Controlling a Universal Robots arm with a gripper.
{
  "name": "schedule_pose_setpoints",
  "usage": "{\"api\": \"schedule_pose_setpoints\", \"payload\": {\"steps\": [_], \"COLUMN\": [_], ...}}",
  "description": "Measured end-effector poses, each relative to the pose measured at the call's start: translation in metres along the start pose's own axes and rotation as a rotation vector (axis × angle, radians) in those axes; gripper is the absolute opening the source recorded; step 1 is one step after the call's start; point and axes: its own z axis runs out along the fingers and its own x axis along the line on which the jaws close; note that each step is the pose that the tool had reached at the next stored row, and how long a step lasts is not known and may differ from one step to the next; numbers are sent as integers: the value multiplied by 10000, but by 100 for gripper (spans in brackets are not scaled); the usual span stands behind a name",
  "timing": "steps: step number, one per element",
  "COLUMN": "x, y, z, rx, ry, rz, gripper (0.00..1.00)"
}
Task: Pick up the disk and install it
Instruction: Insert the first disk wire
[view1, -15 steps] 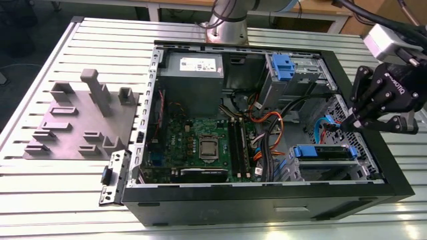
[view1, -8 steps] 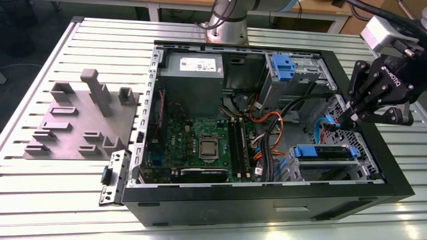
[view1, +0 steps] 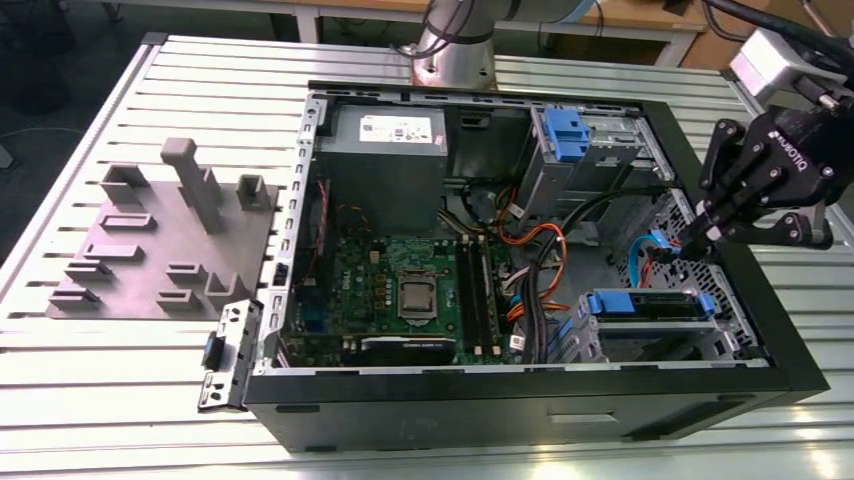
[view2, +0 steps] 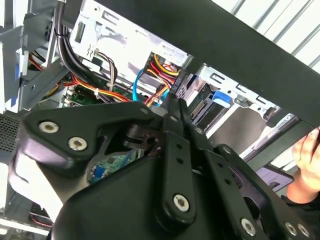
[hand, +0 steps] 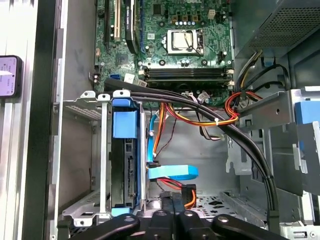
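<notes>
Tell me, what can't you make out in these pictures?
Disk: edge-on in its cage in the first wrist view; the cage walls hide its flat faces.
Gripper: cut off by the picture's edge in the first wrist view; in the second wrist view its own body hides much of the case.
Hand: cut off by the edge of the second wrist view; what it does is unclear.

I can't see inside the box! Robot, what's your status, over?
Gripper shut, holding nothing, over the case edge. Disk in its bay, apart from gripper. Blue cable beside the bay.
</notes>
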Motion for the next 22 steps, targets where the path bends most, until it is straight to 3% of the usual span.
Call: {"api": "schedule_pose_setpoints", "payload": {"steps": [1,6,8,9,10,12,14,15,20,22], "x": [-3,-20,-36,-41,-43,-46,-53,-66,-145,-150], "y": [-13,-73,-105,-114,-119,-125,-126,-126,-123,-124], "z": [0,-1,11,17,22,31,37,41,47,49], "rx": [-49,-256,-321,-333,-337,-349,-349,-349,-348,-340], "ry": [7,74,113,138,198,391,638,698,735,914], "rz": [1,9,15,19,28,57,98,107,114,138], "gripper": [18,19,31,31,31,31,31,31,31,31]}}
